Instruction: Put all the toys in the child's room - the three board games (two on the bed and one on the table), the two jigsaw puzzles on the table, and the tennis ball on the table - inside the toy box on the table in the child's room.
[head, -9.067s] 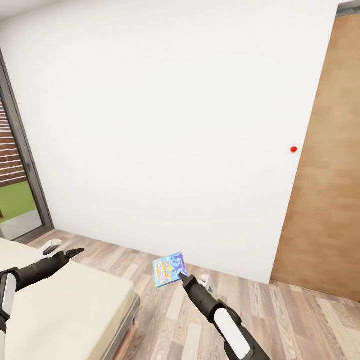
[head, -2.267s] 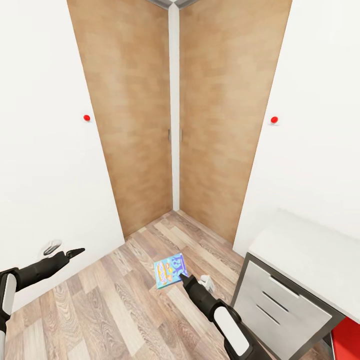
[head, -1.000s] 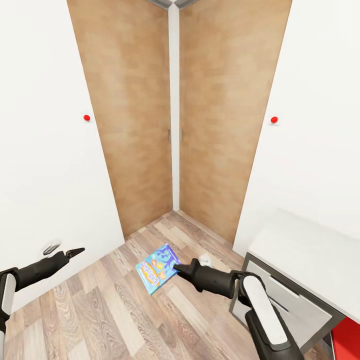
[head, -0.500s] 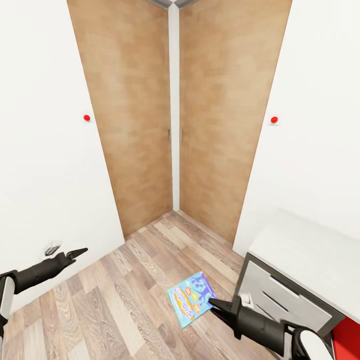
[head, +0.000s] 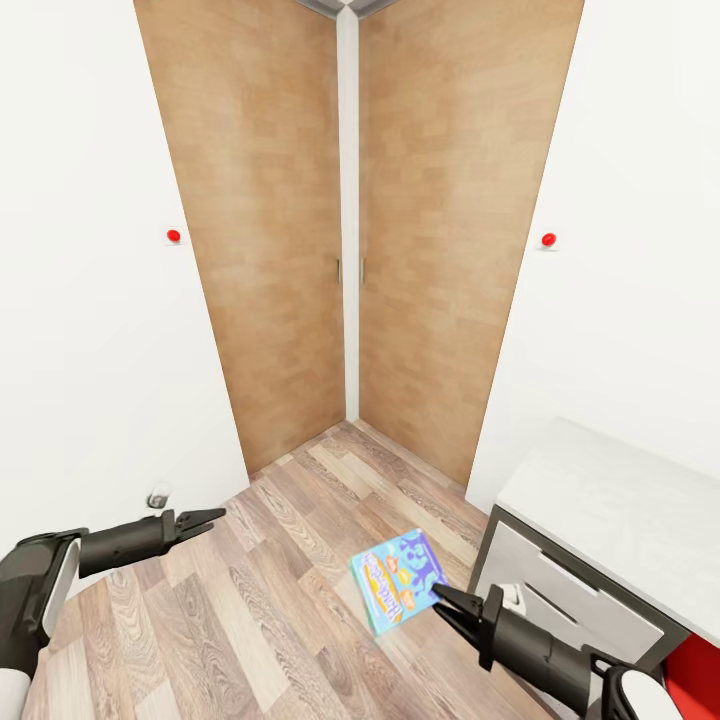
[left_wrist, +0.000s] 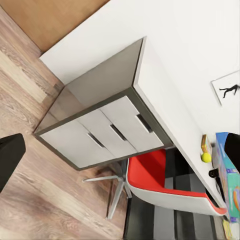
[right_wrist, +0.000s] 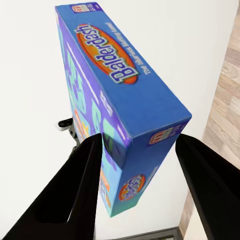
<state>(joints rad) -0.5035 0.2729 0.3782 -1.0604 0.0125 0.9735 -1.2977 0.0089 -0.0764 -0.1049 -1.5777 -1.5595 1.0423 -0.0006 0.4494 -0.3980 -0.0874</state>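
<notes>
The right gripper (head: 441, 597) pinches a blue board game (head: 399, 580) by its lower corner, holding the flat box tilted in the air above the wood floor (head: 260, 620), just in front of a grey drawer unit (head: 545, 600). In the right wrist view the two dark fingers (right_wrist: 87, 190) sit on either side of the box (right_wrist: 120, 100), one against its printed purple face and the other on the far side, with the box's blue edge and an orange oval logo turned toward the camera. The left gripper (head: 212, 518) reaches out low over the floor near the white wall (head: 90, 350); its tips are wide apart and it holds nothing. Ahead, two tall wood-grain panels (head: 400, 230) meet in a corner, and a small red dot (head: 174, 236) sits on the white wall at each side. The drawer unit carries a pale top (head: 620, 510). In the left wrist view the same drawers (left_wrist: 107, 132) stand under a long white desk (left_wrist: 165, 105), with a red chair (left_wrist: 165, 182) tucked below it, a yellow ball (left_wrist: 206, 157) on the desktop, and what appears to be another colourful box (left_wrist: 226, 165) just beside the ball.
</notes>
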